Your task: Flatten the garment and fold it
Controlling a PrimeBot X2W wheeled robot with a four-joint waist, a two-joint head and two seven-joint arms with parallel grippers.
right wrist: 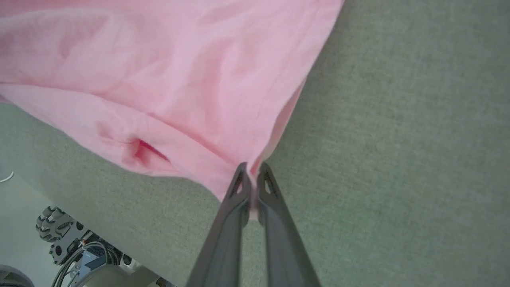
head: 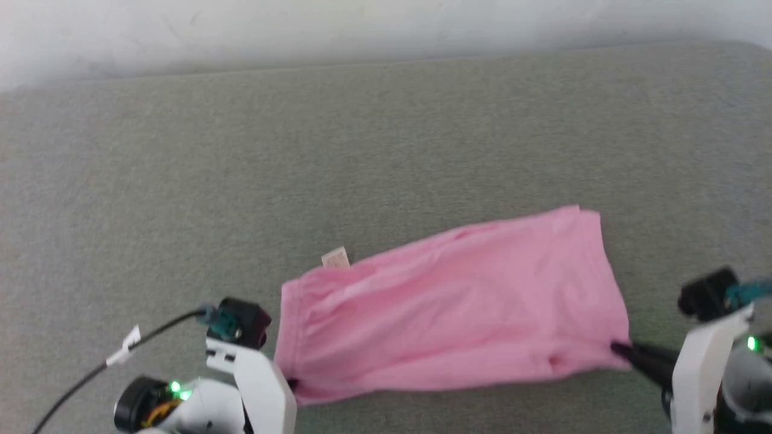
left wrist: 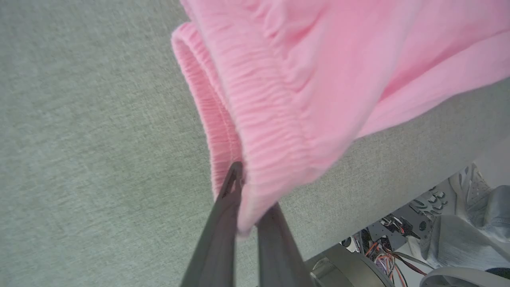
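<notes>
The pink garment (head: 452,307) lies stretched across the grey surface near its front edge, waistband to the left, with a small white label (head: 335,258) poking out at its far left corner. My left gripper (left wrist: 249,199) is shut on the near end of the gathered waistband (left wrist: 259,119). My right gripper (right wrist: 252,179) is shut on the near corner of the leg hem (right wrist: 255,159). In the head view the left gripper (head: 292,384) sits at the shorts' lower left corner and the right gripper (head: 618,348) at their lower right corner.
The grey fabric-covered table (head: 362,150) runs back to a pale wall (head: 301,30). Its front edge (left wrist: 398,175) lies just below the garment, with the robot's base and wiring (left wrist: 382,247) beneath. A black cable (head: 96,367) trails from the left wrist.
</notes>
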